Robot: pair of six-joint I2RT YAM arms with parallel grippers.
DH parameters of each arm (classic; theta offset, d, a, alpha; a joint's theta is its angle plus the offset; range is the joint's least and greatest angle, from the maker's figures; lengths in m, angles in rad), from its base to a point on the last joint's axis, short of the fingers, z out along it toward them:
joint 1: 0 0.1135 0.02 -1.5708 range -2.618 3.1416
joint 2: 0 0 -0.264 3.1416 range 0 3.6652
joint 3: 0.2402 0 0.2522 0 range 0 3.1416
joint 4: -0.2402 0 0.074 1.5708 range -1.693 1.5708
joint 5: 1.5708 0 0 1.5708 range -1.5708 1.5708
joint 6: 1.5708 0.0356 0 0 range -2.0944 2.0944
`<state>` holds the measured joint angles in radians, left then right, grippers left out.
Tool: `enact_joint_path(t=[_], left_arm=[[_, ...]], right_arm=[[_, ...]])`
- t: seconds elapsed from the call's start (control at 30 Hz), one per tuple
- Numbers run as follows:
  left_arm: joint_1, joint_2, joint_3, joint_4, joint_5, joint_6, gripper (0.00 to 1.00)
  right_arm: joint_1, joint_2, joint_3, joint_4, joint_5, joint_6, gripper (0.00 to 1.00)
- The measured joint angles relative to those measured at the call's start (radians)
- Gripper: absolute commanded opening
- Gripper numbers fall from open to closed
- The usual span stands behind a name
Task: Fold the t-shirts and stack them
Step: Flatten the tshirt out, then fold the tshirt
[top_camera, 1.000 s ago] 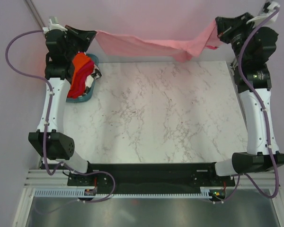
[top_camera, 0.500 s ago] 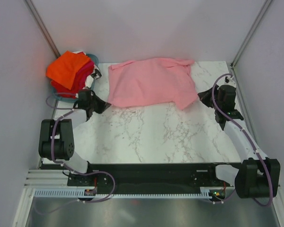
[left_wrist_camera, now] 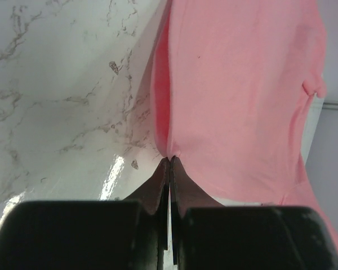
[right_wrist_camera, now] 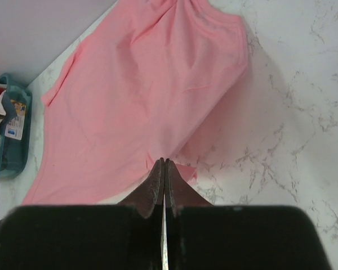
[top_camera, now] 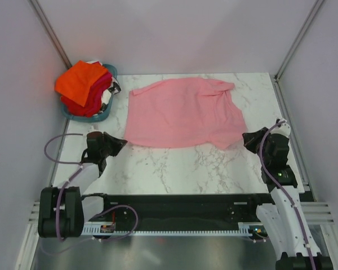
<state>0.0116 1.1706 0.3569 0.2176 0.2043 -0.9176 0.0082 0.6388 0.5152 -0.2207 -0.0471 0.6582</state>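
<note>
White marble-patterned table [top_camera: 186, 163] is seen beneath everything, glossy and veined in grey, and it is closed in by plain pale lilac walls [top_camera: 174, 34].

A teal basket [top_camera: 108, 114] is set at the table's far left corner. It is filled by a pile [top_camera: 81, 84] of shirts, with bright orange on top and red and magenta showing underneath.

Just to the right of the basket, touching nothing in it, a pink shirt [top_camera: 183, 112] is spread on the marble. It is light pink, plain and soft, and is laid nearly flat. Folds are gathered at the corner farthest from the basket, where a sleeve is bunched. The near hem runs roughly straight, away from the basket.

The left gripper [top_camera: 123, 142] is placed in front of the basket, on the near side, at the hem's closer corner. In the left wrist view its jaws are pressed fully together, and the cloth edge is drawn up to the tips and pinched there, so that the darker underside is shown.

The right gripper [top_camera: 246, 139] is held well away from the basket, at the hem's other corner. Its jaws are likewise closed tight, with the shirt's edge caught at the tips and a small flap left beside them.
</note>
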Motion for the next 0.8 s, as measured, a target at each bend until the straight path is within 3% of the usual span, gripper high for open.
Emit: enact_joint_path(t=[0.23, 0.33, 0.53, 0.8], left_arm=[[0.013, -0.323, -0.100, -0.114, -0.021, -0.003, 0.02], [0.013, -0.396, -0.101, -0.149, -0.028, -0.003, 0.02], [0.013, -0.318, -0.078, -0.195, -0.030, -0.003, 0.02], [0.013, -0.097, 0.060, -0.224, -0.058, -0.012, 0.02]], right_arm=[[0.000, -0.260, 0.000, -0.198, -0.005, -0.010, 0.00], [0.000, -0.282, 0.031, -0.242, -0.008, -0.018, 0.00], [0.000, -0.141, 0.051, -0.244, -0.021, -0.041, 0.00], [0.000, 0.207, 0.133, -0.167, -0.005, -0.062, 0.00]])
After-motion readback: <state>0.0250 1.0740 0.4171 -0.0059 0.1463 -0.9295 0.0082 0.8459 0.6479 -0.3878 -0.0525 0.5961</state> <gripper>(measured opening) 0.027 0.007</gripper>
